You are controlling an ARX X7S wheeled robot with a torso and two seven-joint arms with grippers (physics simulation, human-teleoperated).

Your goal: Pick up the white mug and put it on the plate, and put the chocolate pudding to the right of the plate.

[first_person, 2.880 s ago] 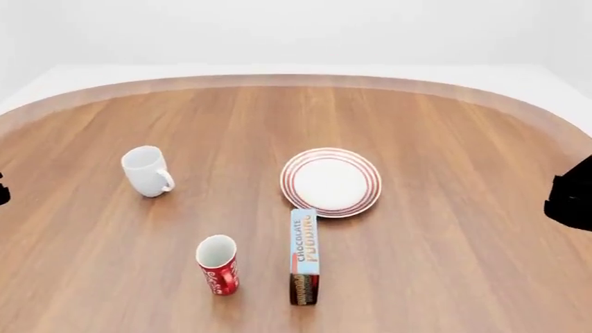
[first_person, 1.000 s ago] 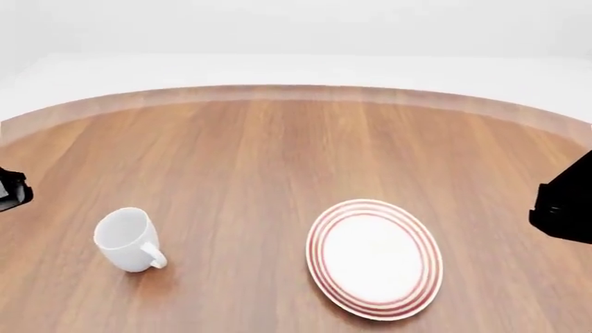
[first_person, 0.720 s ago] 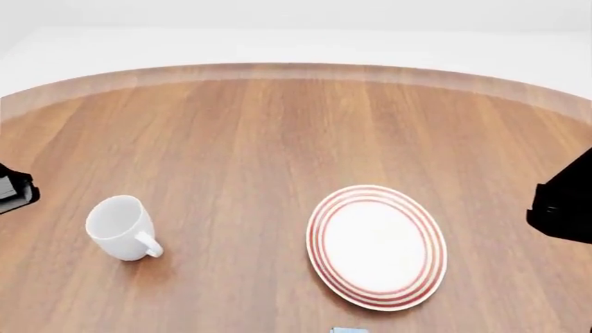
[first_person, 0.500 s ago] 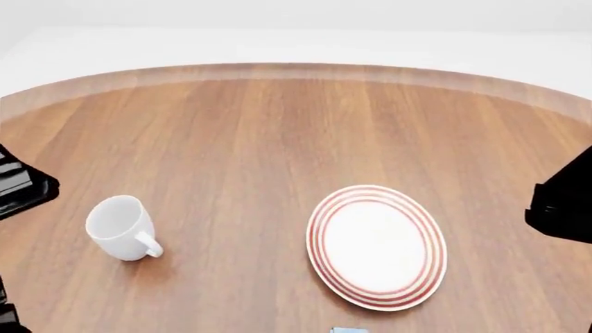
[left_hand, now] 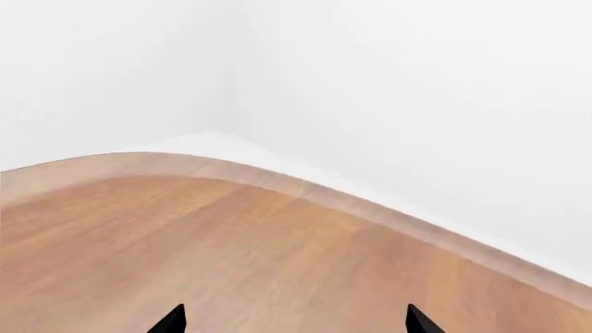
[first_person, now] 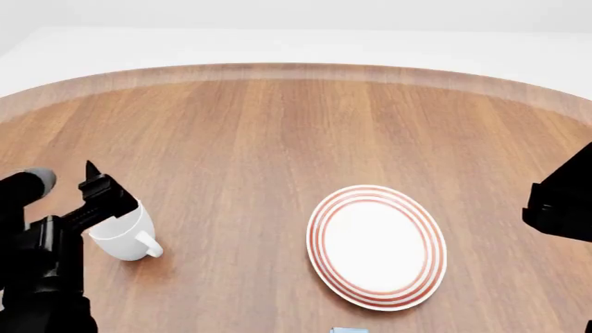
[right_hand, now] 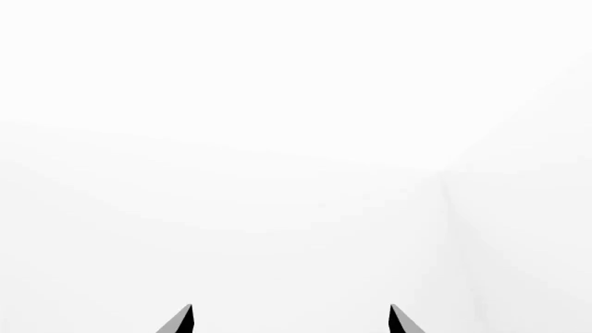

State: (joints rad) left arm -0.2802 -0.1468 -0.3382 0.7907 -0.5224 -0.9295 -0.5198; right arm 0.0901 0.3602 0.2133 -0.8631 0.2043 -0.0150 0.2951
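Observation:
The white mug (first_person: 129, 238) stands upright at the table's left, its handle toward the near right. My left gripper (first_person: 102, 184) hovers just over the mug's far-left rim and hides part of it. In the left wrist view the left gripper (left_hand: 294, 322) is open, with only bare wood between its tips. The plate (first_person: 376, 246), white with red rings, lies empty right of centre. Only a light-blue sliver of the chocolate pudding (first_person: 349, 330) shows at the bottom edge. The right gripper (right_hand: 290, 320) is open, facing white wall. The right arm (first_person: 562, 208) hangs at the right edge.
The round wooden table (first_person: 277, 132) stretches far behind the mug and plate, ending in a curved pale rim (left_hand: 306, 191) against white walls. The left arm's black body (first_person: 37, 277) fills the near left corner.
The head view first moved in closer, dropping the pudding to the bottom edge. Since then my left arm has swung in from the left edge and now reaches over the mug. The mug and plate stayed put.

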